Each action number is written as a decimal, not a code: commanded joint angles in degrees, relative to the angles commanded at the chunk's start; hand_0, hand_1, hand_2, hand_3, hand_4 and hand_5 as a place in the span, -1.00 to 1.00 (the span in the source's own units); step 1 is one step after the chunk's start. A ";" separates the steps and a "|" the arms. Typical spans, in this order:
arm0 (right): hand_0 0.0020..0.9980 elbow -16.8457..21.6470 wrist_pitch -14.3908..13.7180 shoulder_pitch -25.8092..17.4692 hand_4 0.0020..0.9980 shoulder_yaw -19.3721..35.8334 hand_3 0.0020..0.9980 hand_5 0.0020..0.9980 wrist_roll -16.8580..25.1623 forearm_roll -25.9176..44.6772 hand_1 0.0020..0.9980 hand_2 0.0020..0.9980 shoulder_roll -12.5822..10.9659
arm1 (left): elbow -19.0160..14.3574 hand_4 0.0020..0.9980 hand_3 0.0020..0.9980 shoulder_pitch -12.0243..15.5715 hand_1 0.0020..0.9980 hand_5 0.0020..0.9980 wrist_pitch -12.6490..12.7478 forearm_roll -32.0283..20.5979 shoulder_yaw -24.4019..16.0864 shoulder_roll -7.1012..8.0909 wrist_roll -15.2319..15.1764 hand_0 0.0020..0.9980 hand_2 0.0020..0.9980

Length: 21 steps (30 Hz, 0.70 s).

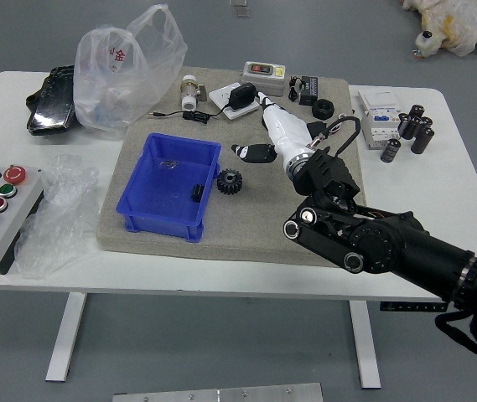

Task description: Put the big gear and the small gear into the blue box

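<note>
The small gear (197, 193) seems to be in the blue box (161, 227) by its right wall, leaving the big gear (229, 182) to place; it lies outside, right beside that wall. The right robot hand (290, 141) is spread, with nothing visible in its grasp, above and beyond the gear, one fingertip near the black plug (241, 96). Next it should come back clear of the plug, close on the gear from the mat (263, 226) side, where there looks to be more room, and lift over the box's rim.
</note>
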 joint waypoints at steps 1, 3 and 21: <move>0.30 -0.31 0.01 -0.13 0.48 -0.05 1.00 -0.58 -0.01 0.06 0.64 0.85 0.01 | 0.01 0.46 0.59 -0.01 0.21 -0.35 0.02 -0.06 0.05 0.02 -0.06 0.37 0.15; 0.30 -1.00 0.10 -0.32 0.48 -0.26 1.00 -0.58 -0.09 0.17 0.64 0.85 0.08 | 0.02 0.46 0.59 0.04 0.21 -0.35 0.05 -0.12 0.10 0.05 -0.10 0.37 0.15; 0.33 -3.90 3.51 0.82 0.51 -9.63 1.00 -0.58 -0.96 6.13 0.64 0.84 2.17 | 0.00 0.46 0.59 0.20 0.21 -0.35 -0.03 0.19 -0.09 -0.07 0.08 0.37 0.14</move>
